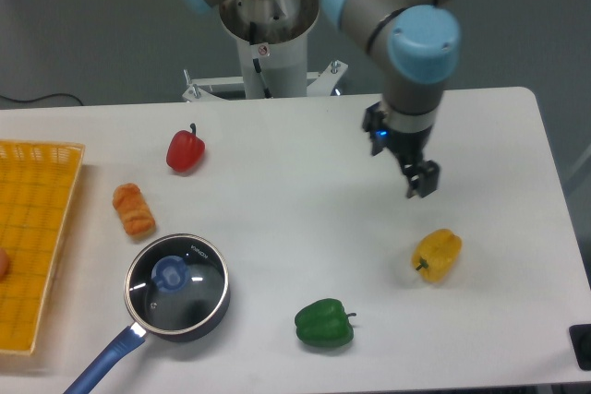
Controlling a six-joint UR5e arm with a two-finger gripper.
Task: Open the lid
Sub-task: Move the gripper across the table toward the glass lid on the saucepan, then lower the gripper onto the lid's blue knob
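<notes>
The lid [177,288] is a round clear glass disc with a thin silver rim and a blue centre knob [169,273]. It sits closed on a dark saucepan [205,319] with a long blue handle [100,365] at the front left of the table. My gripper [417,179] hangs over the right half of the table, far from the lid, above and left of a yellow pepper. It holds nothing; whether its fingers are open or shut does not show from this angle.
A red pepper [185,150] and an orange pastry-like item [134,208] lie behind the saucepan. A green pepper [324,324] lies front centre and a yellow pepper [437,255] to its right. A yellow basket [35,228] stands at the left edge.
</notes>
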